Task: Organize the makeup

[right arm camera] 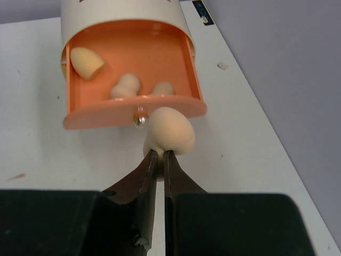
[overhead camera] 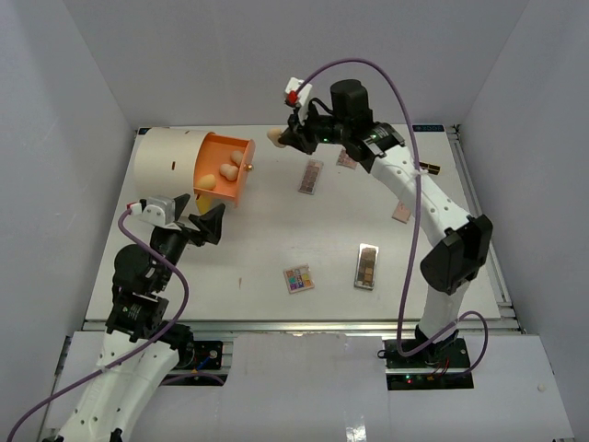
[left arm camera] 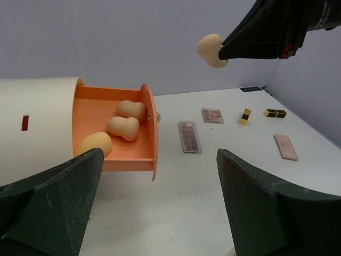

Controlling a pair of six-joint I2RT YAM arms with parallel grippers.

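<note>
A cream cylinder [overhead camera: 170, 161] lies on the white counter [overhead camera: 276, 239], its orange drawer [left arm camera: 151, 133] open with three tan egg-shaped sponges [left arm camera: 123, 128] inside. Flat eyeshadow palettes [overhead camera: 367, 266] of coloured squares lie scattered to its right. The left pincer [left arm camera: 160, 154] gapes wide and empty before the drawer, while the right pincer [right arm camera: 160, 154] is pinched on the narrow end of a fourth sponge [right arm camera: 169, 129], held in the air in front of the drawer.

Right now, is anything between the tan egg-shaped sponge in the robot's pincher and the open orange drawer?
Nothing. The top view shows only bare white table between the tan egg-shaped sponge, held by the right gripper, and the orange drawer.
</note>
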